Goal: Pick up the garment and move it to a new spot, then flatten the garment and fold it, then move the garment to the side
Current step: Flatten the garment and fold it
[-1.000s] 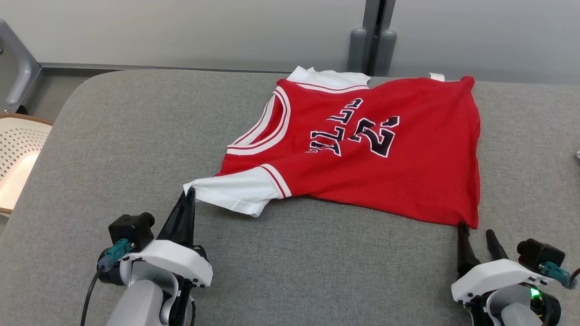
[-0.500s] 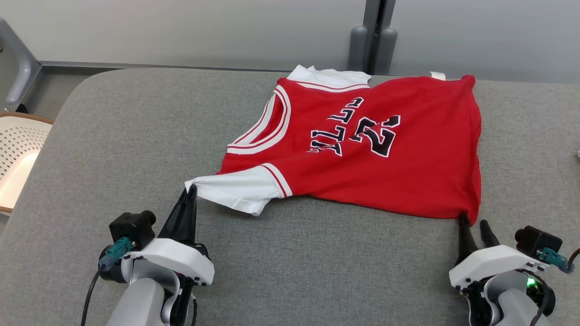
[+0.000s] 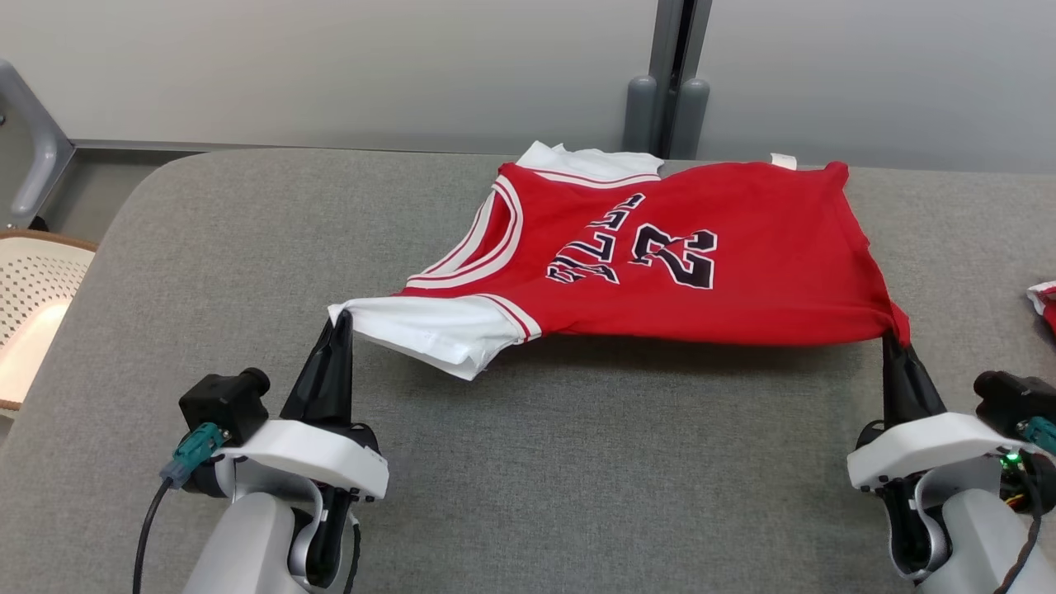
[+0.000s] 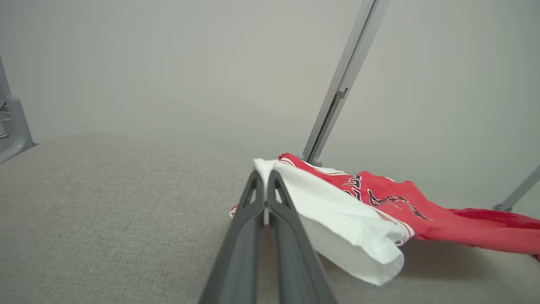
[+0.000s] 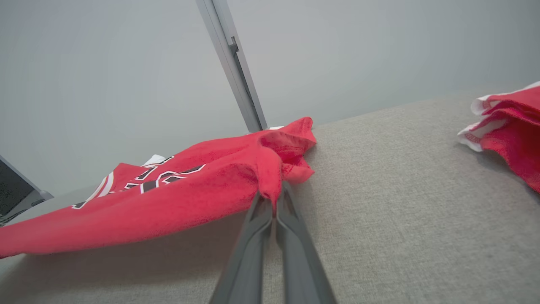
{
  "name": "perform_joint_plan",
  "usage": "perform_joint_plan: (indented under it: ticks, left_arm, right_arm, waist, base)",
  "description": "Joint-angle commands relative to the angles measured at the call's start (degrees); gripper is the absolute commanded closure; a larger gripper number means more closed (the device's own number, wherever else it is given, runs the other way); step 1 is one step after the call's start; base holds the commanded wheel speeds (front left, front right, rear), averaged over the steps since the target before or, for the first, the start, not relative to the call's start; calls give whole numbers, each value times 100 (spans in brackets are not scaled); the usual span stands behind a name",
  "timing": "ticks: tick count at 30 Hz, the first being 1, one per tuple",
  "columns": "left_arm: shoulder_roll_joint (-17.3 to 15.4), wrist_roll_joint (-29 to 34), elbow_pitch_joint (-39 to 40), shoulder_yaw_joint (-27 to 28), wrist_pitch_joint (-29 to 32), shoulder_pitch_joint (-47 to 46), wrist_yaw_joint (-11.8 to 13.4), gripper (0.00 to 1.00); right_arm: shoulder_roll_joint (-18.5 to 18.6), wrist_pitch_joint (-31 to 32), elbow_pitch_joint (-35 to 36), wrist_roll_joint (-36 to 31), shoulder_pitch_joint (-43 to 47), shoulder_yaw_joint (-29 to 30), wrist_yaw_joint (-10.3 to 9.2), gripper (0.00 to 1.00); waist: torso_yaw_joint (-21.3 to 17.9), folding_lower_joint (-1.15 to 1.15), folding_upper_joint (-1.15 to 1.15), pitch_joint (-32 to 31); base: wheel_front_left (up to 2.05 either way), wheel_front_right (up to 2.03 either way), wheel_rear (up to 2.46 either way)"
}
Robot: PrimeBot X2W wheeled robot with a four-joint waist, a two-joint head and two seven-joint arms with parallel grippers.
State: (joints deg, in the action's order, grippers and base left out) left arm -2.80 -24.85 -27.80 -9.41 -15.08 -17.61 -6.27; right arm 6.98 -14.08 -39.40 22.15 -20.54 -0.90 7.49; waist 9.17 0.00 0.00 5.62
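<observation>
Left hand (image 3: 341, 320): at 7 o'clock in the head view; fingers pressed together, pinching the tip of the white sleeve (image 3: 429, 330).
Garment (image 3: 660, 280): red jersey with black lettering, spread from centre toward 1 o'clock on the grey table (image 3: 577, 478). Near edge held off the surface between both hands, shadow beneath; far edge resting on the table.
Right hand (image 3: 893, 340): at 4 o'clock; fingers clamped on the red hem corner (image 3: 899, 326).
Other cloth (image 3: 1044, 301): red and white, at 3 o'clock, well apart.
</observation>
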Motion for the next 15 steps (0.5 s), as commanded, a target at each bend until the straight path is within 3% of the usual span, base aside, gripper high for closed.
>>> perform_joint_plan:
  ticks: [1,7,15]
  left_arm:
    - [-24,25,80,-12,-9,30,-30,100]
    - [-24,-230,687,-23,-9,-258,-74,100]
    - [-32,-763,1749,10,180,-835,-69,100]
  right_arm:
    - [80,50,123,53,44,-47,0,100]
    - [537,527,1253,411,80,-301,0,100]
    - [865,1229,2766,698,-189,-145,0,100]
  waist:
    - [-34,0,0,-67]
    - [-131,0,0,-323]
    - [-210,0,0,-738]
  base:
    - [0,0,0]
    - [0,0,0]
    - [0,0,0]
